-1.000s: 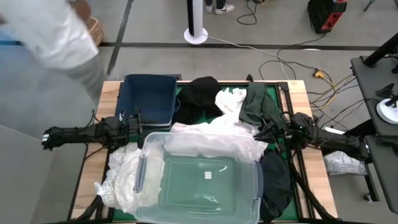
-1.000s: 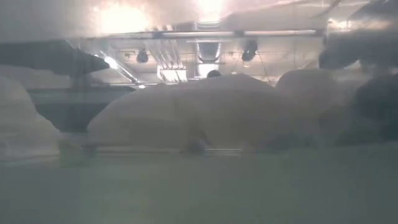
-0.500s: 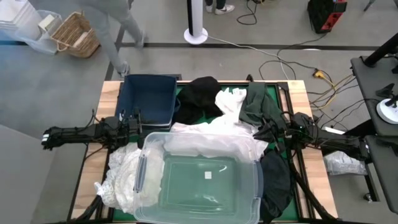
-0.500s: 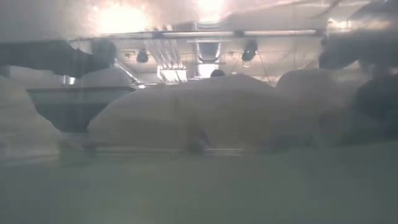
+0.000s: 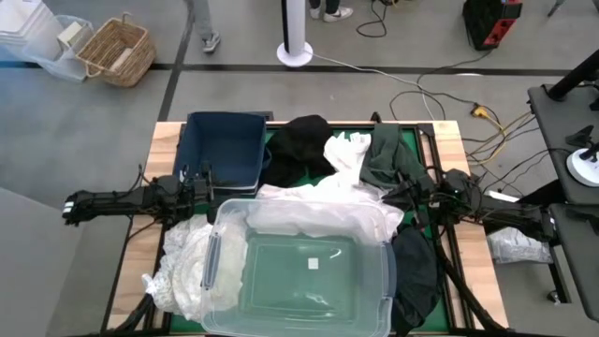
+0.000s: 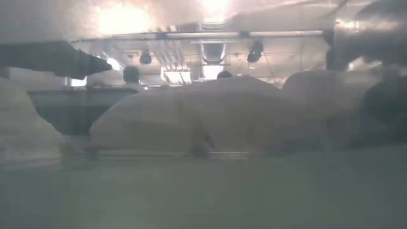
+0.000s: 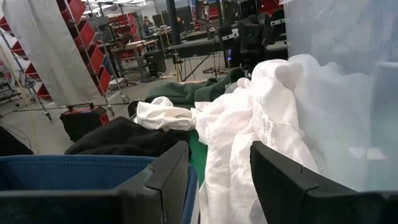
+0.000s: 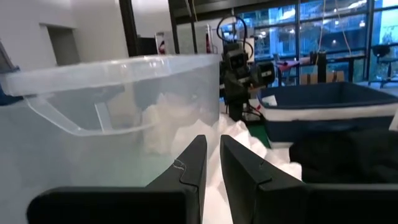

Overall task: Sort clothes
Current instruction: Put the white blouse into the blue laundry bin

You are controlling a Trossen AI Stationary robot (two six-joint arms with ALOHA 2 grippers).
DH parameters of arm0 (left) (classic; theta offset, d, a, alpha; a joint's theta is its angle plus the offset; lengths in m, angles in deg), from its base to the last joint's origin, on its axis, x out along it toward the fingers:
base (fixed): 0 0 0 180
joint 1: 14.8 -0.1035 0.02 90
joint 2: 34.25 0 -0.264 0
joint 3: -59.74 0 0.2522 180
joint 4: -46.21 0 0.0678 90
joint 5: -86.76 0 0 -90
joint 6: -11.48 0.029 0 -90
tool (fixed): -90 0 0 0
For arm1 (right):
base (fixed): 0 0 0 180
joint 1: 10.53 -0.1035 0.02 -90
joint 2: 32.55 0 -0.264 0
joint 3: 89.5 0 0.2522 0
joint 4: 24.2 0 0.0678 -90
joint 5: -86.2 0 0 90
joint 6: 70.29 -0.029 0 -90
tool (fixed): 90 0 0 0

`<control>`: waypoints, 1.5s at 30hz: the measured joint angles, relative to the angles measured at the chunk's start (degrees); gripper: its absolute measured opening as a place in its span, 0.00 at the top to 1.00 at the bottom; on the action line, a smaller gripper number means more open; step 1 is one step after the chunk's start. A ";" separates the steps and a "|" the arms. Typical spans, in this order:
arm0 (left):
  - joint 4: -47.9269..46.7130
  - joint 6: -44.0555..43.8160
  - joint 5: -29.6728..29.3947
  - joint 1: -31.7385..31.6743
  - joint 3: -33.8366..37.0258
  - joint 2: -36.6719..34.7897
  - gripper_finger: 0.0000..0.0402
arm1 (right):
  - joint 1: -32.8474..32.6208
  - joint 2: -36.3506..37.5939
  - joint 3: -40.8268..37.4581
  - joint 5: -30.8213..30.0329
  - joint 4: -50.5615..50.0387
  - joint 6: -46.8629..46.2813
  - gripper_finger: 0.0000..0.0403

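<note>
Clearly the clothes are light, limp and easily snagged, so each piece is best pinched at a raised fold or loose edge and lifted high enough to pull free of its neighbours. Going from the left, the left gripper (image 5: 208, 177) hovers between the navy blue bin (image 5: 223, 148) and the clear plastic tub (image 5: 298, 271), its fingers apart with nothing between them; just below it a crumpled white garment (image 5: 184, 267) lies heaped against the tub's left wall. Behind the tub, a black garment (image 5: 298, 145) sits beside the bin, then a white garment (image 5: 314, 201) lies along the tub's far wall, and a dark green garment (image 5: 384, 157) lies further right. The right gripper (image 5: 402, 198) rests at the tub's right far corner with its fingers nearly together and empty, as its wrist view shows. Another dark garment (image 5: 415, 276) lies along the tub's right side. The tub stands in the middle of the table (image 5: 445, 136) and blocks a straight reach across; the overlapping pieces will likely drag one another when pulled.
</note>
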 joint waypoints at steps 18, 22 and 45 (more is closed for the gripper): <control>7.52 -1.58 -0.04 0.05 0.00 0.00 0.62 | 0.00 0.00 0.00 -1.40 1.38 0.08 0.90; 11.79 -1.23 -0.54 -0.02 0.00 -0.02 0.62 | 0.00 -0.02 0.00 -2.05 2.77 0.08 0.90; -2.32 -6.08 -14.65 0.05 -31.50 0.02 0.62 | 0.02 -1.17 5.44 -25.36 19.06 -0.73 0.90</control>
